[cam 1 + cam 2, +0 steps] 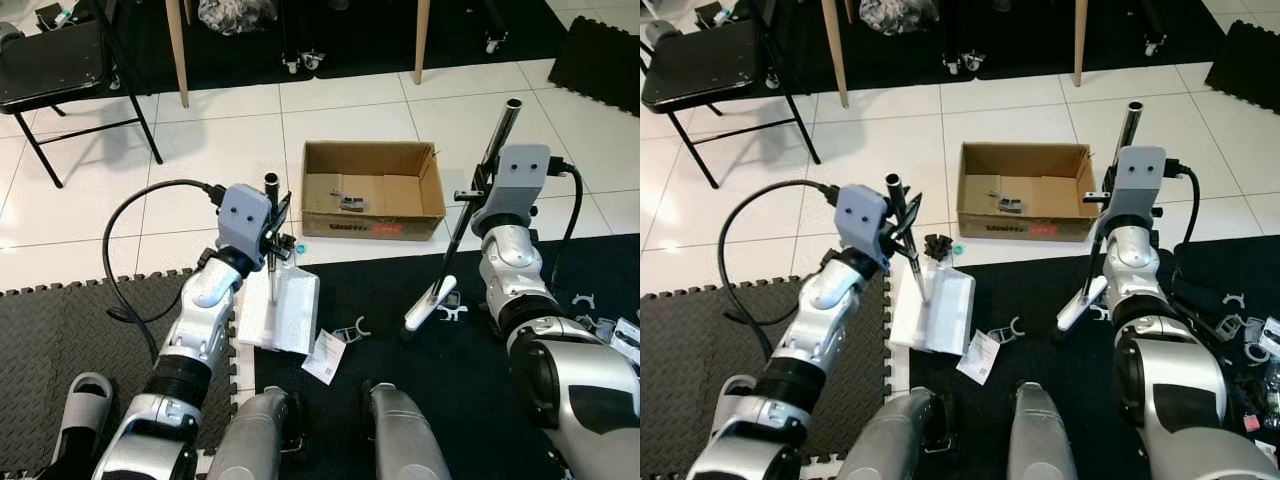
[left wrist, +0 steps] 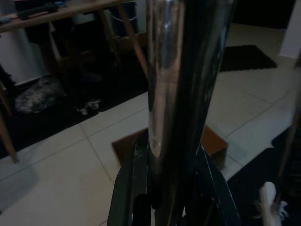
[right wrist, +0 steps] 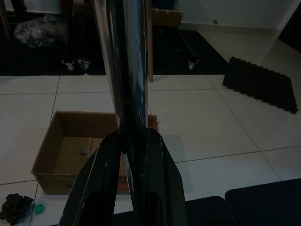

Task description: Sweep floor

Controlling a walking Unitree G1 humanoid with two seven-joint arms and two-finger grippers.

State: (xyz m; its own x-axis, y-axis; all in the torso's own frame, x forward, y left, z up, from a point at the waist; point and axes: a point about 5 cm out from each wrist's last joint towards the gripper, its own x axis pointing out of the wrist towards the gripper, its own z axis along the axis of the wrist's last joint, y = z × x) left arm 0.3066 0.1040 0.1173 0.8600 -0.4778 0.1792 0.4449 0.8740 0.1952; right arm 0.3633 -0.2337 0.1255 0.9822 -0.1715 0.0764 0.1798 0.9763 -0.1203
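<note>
We see a brown cardboard box (image 1: 372,190) with a red label, a white dustpan (image 1: 280,308), shiny silver poles (image 3: 123,70), white floor tiles (image 1: 230,150), a grey studded mat (image 1: 60,335) and black mats (image 1: 440,380).

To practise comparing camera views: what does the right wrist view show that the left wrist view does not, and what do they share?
The right wrist view adds a green cap and a black crumpled thing on the tiles beside the cardboard box, the box's open inside, and a black foam mat.
The left wrist view adds the broom's white lower end.
Shared: the cardboard box, white floor tiles, and a shiny metal shaft clamped between black fingers, the left gripper on the dustpan handle and the right gripper on the broom pole.
</note>
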